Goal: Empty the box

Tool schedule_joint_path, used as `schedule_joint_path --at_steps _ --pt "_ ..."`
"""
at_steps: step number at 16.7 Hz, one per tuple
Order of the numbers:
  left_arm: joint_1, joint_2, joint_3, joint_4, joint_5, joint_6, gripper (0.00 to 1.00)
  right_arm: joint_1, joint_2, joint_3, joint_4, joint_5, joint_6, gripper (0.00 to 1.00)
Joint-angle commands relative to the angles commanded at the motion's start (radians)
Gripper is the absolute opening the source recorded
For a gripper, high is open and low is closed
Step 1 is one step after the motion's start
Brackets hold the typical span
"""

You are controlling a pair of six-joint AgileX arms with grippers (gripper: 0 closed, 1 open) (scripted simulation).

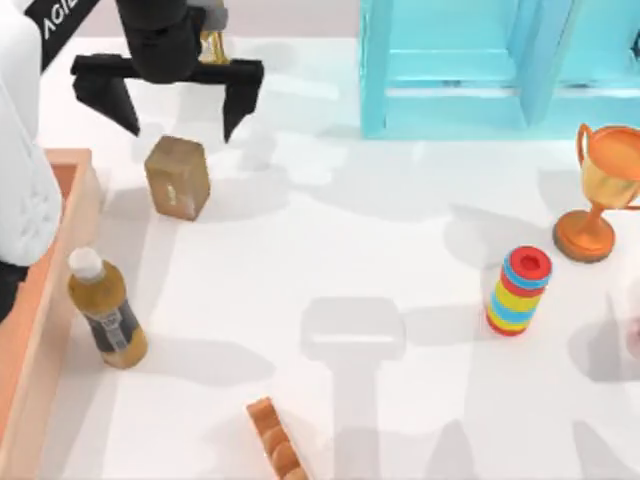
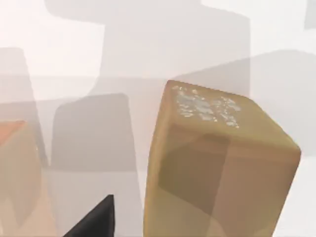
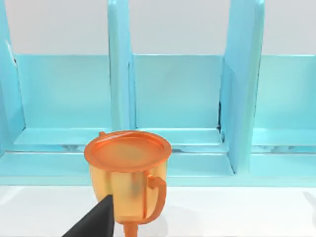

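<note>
The left hand point(image 1: 180, 105) hangs over the far-left part of the desk point(image 1: 350, 240), around eleven o'clock, its two black fingers spread wide and holding nothing. Just on the near side of it, a small tan block point(image 1: 178, 177) stands on the desk, outside the box point(image 1: 40, 310). The box is the big wooden tray along the left edge, at about nine o'clock; its thick orange-brown rim is what can be seen, with the white arm crossing over it. A bottle point(image 1: 106, 310) of amber liquid with a white cap stands upright just beside that rim, at about eight o'clock, and it too appears to be on the desk, not in the tray, though I cannot be sure where its bottom rests.

In the left wrist view the block point(image 2: 217, 163) sits close under the camera, one dark fingertip point(image 2: 96, 219) beside it but apart from it.

As I judge it, the hand should lift straight clear of the block, not brushing it, then look into the box before reaching again.

The right arm is parked near the orange trophy point(image 3: 128, 175) at three o'clock, before the turquoise crate point(image 3: 173, 98); whether its hand is released or clenched, I cannot tell.
</note>
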Motion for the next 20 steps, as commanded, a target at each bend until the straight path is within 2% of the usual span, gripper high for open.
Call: schedule_joint_path --at_steps 4,8,11,20 --pt "0.033 -0.021 -0.002 -0.065 0.018 -0.054 1.00 0.000 0.000 0.000 0.000 0.000 0.000 1.00" --pt "0.030 -0.020 -0.004 -0.062 0.016 -0.051 1.00 0.000 0.000 0.000 0.000 0.000 0.000 1.00" --pt "0.069 -0.072 -0.066 -0.043 0.016 -0.020 1.00 0.000 0.000 0.000 0.000 0.000 0.000 1.00" --pt "0.339 -0.456 -0.606 0.090 0.011 0.246 1.00 0.000 0.000 0.000 0.000 0.000 0.000 1.00"
